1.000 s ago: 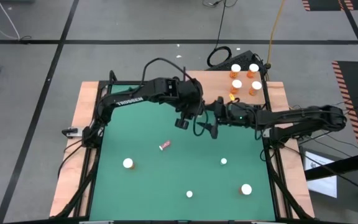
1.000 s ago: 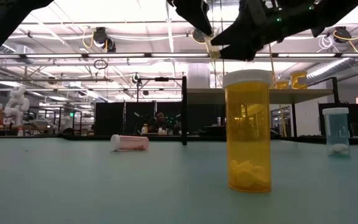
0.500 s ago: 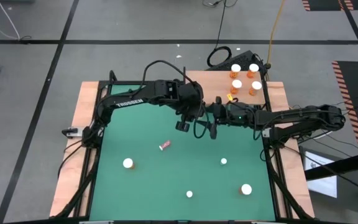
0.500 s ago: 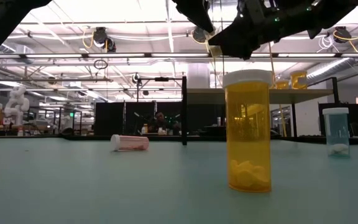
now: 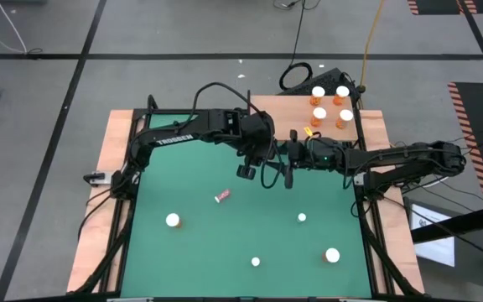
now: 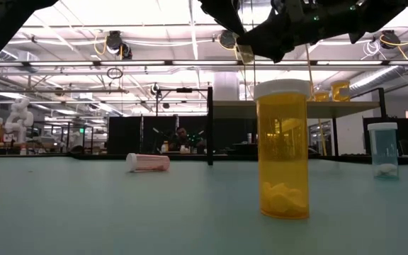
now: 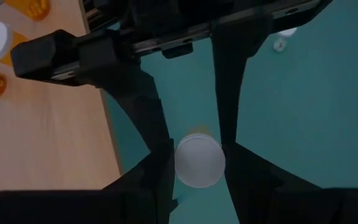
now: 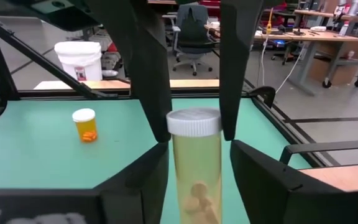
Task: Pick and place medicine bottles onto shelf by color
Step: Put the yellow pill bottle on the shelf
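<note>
A pale yellow medicine bottle (image 8: 194, 177) with a white cap hangs upright in the air over the middle of the green mat (image 5: 225, 243). My left gripper (image 7: 199, 167) is shut on it from above. My right gripper (image 8: 194, 155) comes level from the table's right, its fingers close on either side of the bottle's body; a thin gap shows on one side. In the high view both grippers meet, left (image 5: 251, 164) and right (image 5: 285, 164), and hide the bottle. The shelf (image 5: 296, 105) at the far right carries several orange bottles (image 5: 319, 113) standing on their bases. My left gripper pinches the bottle's white cap (image 8: 194, 122) by its rim between its two fingers (image 8: 151, 74). The fingers slant down onto it from above. The bottle hangs upright below them, clear of the mat, with pills at its bottom.
Several white-capped bottles stand on the mat: near left (image 5: 173, 220), near middle (image 5: 256, 261), near right (image 5: 332, 254) and a small one (image 5: 302, 217). A pink bottle (image 5: 222, 196) lies on its side. Wooden strips (image 5: 107, 201) frame the mat.
My right gripper's fingers have drawn in from wide apart to close around the bottle's body, and its wrist has tipped slightly. My left gripper has kept the bottle still in the air.
</note>
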You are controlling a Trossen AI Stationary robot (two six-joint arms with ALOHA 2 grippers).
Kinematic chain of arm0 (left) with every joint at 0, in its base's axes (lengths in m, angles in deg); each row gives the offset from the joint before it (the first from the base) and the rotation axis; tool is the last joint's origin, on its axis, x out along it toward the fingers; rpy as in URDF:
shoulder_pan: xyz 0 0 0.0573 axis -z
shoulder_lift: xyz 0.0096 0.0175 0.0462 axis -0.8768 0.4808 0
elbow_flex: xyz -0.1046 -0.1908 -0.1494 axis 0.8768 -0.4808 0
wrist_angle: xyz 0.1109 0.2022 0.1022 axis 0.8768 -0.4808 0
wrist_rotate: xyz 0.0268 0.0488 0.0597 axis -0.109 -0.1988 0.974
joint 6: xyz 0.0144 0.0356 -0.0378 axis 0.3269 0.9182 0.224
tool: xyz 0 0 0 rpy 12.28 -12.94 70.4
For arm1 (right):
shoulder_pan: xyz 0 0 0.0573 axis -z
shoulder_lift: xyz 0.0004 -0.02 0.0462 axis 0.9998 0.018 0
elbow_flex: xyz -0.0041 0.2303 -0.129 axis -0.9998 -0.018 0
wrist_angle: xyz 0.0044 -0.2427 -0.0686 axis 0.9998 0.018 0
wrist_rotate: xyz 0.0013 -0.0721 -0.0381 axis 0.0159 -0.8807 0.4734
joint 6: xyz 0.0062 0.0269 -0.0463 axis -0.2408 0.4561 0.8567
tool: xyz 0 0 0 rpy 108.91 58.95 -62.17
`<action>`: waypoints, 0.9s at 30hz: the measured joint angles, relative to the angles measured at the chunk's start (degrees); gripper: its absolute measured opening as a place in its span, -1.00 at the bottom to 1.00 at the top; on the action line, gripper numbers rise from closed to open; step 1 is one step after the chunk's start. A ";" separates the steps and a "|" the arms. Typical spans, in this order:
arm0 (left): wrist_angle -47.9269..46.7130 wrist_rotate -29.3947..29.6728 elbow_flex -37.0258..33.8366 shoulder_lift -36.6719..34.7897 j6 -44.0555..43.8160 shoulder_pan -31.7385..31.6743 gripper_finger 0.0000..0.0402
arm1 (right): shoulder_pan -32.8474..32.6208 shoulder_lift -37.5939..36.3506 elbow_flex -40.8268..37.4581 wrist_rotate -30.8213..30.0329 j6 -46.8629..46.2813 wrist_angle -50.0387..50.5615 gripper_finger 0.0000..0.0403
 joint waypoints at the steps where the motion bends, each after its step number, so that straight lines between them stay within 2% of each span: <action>1: 0.00 0.00 0.00 0.00 -0.01 0.00 -0.37 | 0.00 0.00 0.00 0.00 0.04 0.00 -0.23; 8: 0.38 -0.08 0.00 0.00 -0.68 0.19 -0.34 | 0.00 0.00 0.00 0.04 0.47 0.02 -0.47; 10: 0.80 -0.05 0.00 0.00 -0.91 0.58 -0.24 | 0.00 0.00 -0.01 0.02 0.50 0.02 -0.52; 14: 2.26 1.70 0.01 -0.64 -1.37 2.05 0.10 | 0.01 -0.01 0.00 -0.07 0.82 0.28 -0.55; 19: 2.81 7.39 0.02 -3.02 -2.21 3.23 0.48 | 0.02 -0.82 0.00 -0.17 1.10 2.15 -0.51; 22: 0.97 7.86 0.02 -4.98 -4.52 2.46 0.58 | 0.02 -2.53 -0.02 -0.15 1.75 5.18 -0.50; 27: -0.42 5.60 -0.67 -6.85 -9.59 -0.50 0.57 | 0.02 -7.98 -0.12 -0.15 1.90 10.75 -0.50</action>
